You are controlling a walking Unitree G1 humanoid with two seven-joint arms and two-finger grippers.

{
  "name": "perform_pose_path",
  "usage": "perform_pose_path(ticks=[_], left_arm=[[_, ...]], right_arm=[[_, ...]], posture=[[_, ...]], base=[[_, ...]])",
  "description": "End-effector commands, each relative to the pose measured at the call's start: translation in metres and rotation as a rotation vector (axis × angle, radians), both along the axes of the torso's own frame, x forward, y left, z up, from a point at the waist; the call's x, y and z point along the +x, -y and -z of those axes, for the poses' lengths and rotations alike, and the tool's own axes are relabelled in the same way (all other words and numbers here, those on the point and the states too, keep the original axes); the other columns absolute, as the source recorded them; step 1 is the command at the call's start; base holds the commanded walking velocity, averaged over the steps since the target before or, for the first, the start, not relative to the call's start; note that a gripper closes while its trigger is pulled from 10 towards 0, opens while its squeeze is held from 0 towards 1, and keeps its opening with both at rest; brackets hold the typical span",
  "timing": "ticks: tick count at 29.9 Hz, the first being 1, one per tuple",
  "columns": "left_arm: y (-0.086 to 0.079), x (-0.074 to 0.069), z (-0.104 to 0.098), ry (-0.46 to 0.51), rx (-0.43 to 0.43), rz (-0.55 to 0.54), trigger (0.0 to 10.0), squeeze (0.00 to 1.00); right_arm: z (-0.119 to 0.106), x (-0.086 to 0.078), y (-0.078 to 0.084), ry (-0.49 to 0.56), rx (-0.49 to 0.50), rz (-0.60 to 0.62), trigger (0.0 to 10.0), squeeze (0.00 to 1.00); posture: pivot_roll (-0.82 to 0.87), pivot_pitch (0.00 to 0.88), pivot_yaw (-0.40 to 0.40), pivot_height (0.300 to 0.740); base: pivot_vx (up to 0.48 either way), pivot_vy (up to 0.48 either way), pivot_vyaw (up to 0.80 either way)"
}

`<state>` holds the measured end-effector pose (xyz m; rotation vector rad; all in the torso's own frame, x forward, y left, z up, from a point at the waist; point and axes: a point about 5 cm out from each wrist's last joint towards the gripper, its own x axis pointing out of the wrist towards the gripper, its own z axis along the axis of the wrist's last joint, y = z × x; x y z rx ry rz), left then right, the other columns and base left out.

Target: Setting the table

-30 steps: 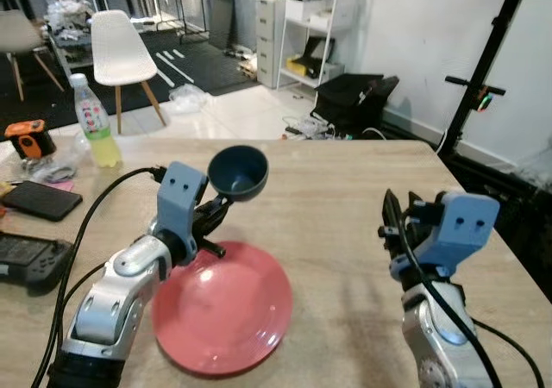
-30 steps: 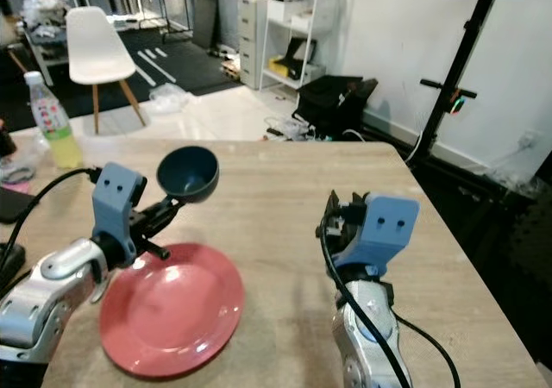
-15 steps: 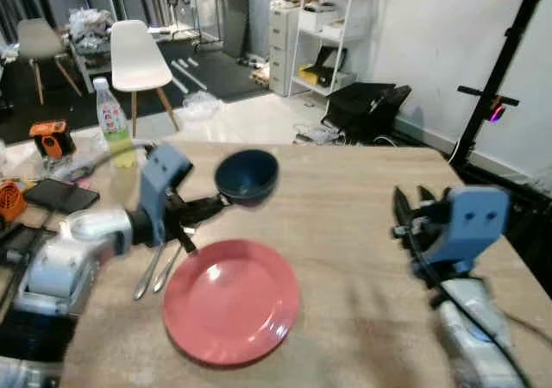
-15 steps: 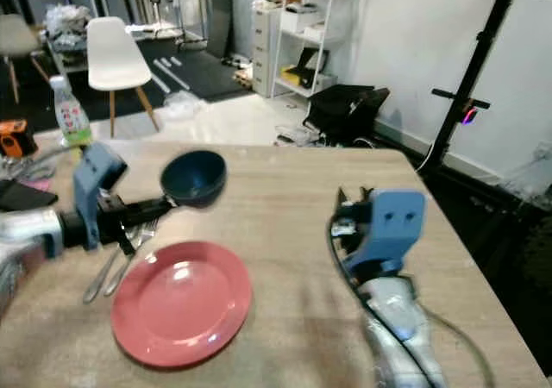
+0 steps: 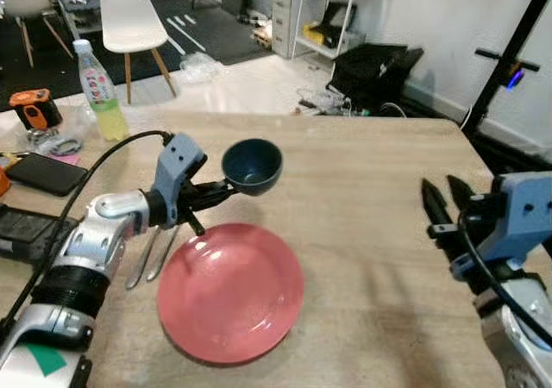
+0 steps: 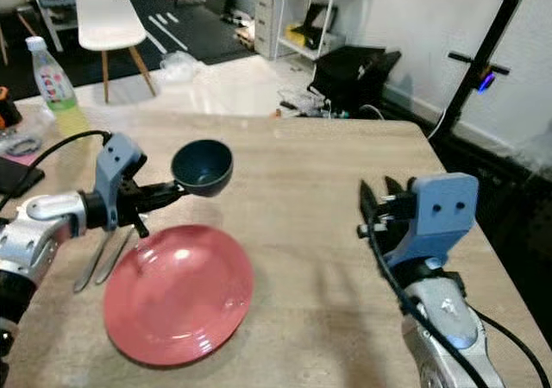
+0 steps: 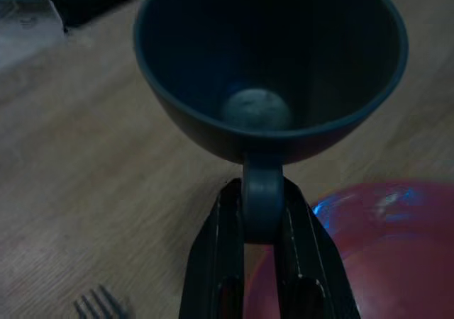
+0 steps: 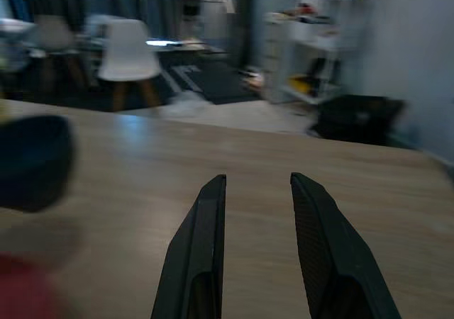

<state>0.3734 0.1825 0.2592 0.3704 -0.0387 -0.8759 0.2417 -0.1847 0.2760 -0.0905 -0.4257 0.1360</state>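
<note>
The left gripper [image 5: 210, 193] holds a dark blue bowl [image 5: 252, 165] in the air above the wooden table [image 5: 362, 190]. Its two black fingers [image 7: 227, 262] are pressed together on a small handle or tab at the side of the bowl, and in the left wrist view this tab sits exactly between them. The bowl is upright, its opening to the top, and it hangs just beyond the far edge of a red plate [image 5: 230, 291], not touching it. The plate lies flat on the table, in front of the robot and a little to its left.

Just beside the plate, on its left side, two pieces of silver cutlery [image 5: 149, 256] lie on the wood under the left arm; one is a fork [image 7: 103, 306], the other I cannot tell.

The right gripper [image 5: 442, 205] is raised over the right part of the table, well apart from the plate and the bowl. Its fingers [image 8: 201, 248] are apart, with nothing between them, and they point across the table top.

At the far left of the table there is a bottle with yellow drink [image 5: 97, 105], a black phone [image 5: 43, 174] and an orange and black device [image 5: 31, 112]. Behind the table, a white chair [image 5: 132, 24] stands on the floor.
</note>
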Motion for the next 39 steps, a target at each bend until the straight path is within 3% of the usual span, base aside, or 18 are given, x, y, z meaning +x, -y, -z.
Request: perform_pose_path(ticks=[1, 2, 7, 12, 23, 32, 37, 39], left_arm=[[-0.011, -0.003, -0.001, 0.007, 0.026, 0.0, 10.0, 0.0], [-0.011, -0.003, -0.001, 0.007, 0.026, 0.0, 10.0, 0.0], [-0.047, -0.012, 0.002, -0.066, -0.027, -0.043, 10.0, 0.0], [-0.051, -0.006, 0.011, -0.084, -0.068, -0.077, 10.0, 0.0], [-0.04, 0.014, 0.001, -0.024, -0.073, -0.16, 10.0, 0.0], [-0.028, 0.021, -0.002, -0.041, -0.046, -0.124, 10.0, 0.0], [-0.026, 0.023, 0.001, -0.056, -0.034, -0.123, 10.0, 0.0], [-0.024, 0.024, 0.001, -0.054, -0.029, -0.131, 10.0, 0.0]], right_arm=[[0.001, -0.005, -0.002, -0.014, -0.004, -0.02, 10.0, 0.0], [0.001, -0.005, -0.002, -0.014, -0.004, -0.02, 10.0, 0.0], [-0.003, 0.0, -0.011, -0.013, 0.031, -0.074, 10.0, 0.0], [-0.012, 0.008, -0.024, -0.01, 0.031, -0.155, 10.0, 0.0], [-0.019, 0.006, -0.032, -0.015, 0.034, -0.205, 10.0, 0.0], [-0.018, -0.003, -0.03, -0.021, 0.038, -0.178, 10.0, 0.0], [-0.008, -0.009, -0.031, -0.083, 0.028, -0.215, 10.0, 0.0], [0.003, -0.014, -0.039, -0.164, -0.076, -0.297, 10.0, 0.0]], posture=[[-0.08, 0.219, 0.098, 0.74], [-0.08, 0.219, 0.098, 0.74], [-0.03, 0.22, 0.066, 0.74], [-0.02, 0.224, 0.027, 0.74], [-0.05, 0.263, 0.006, 0.74], [-0.08, 0.275, 0.042, 0.74], [-0.09, 0.277, 0.049, 0.74], [-0.09, 0.276, 0.05, 0.74]], base=[[0.0, 0.0, 0.0], [0.0, 0.0, 0.0], [0.0, 0.0, 0.0], [0.0, 0.0, 0.0], [0.0, 0.0, 0.0], [0.0, 0.0, 0.0], [0.0, 0.0, 0.0], [0.0, 0.0, 0.0]])
